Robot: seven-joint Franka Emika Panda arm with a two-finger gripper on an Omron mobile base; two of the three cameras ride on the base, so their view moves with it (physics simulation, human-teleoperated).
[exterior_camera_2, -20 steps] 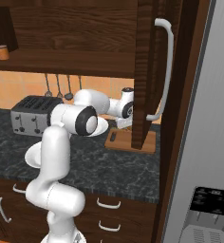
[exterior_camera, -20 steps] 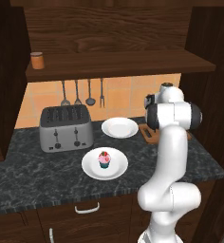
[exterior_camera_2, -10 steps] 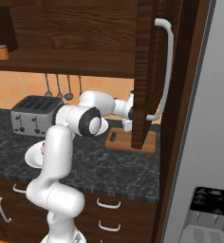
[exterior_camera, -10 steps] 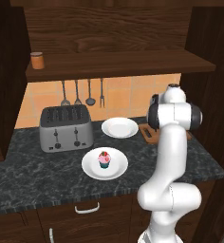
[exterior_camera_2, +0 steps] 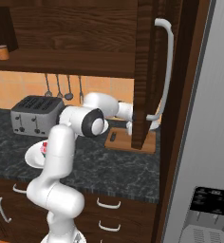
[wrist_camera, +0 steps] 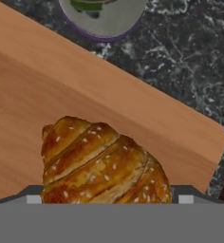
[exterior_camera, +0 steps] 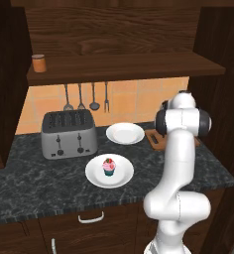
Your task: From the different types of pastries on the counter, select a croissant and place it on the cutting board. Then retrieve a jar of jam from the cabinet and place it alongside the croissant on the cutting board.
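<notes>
On the cutting board (wrist_camera: 85,109) I see the croissant (wrist_camera: 102,166) lying flat, close beneath the hand; jaws spread wide, gripping nothing. Jam jar (exterior_camera: 38,63) on cabinet shelf (exterior_camera: 124,67).

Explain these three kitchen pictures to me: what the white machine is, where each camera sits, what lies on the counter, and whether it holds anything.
The white machine is a robot arm with a two-fingered hand. Two cameras ride on its base, behind it to the left and right. The third sits on the hand, looking along the fingers.

On the dark counter stand a toaster, an empty white plate and a plate with a pink cupcake. The wooden cutting board lies at the right end, near an open cabinet door. A small jar stands on the cabinet shelf.

The hand view looks down at a croissant lying on the board. The hand is open, so the croissant seems to be released, not held.
</notes>
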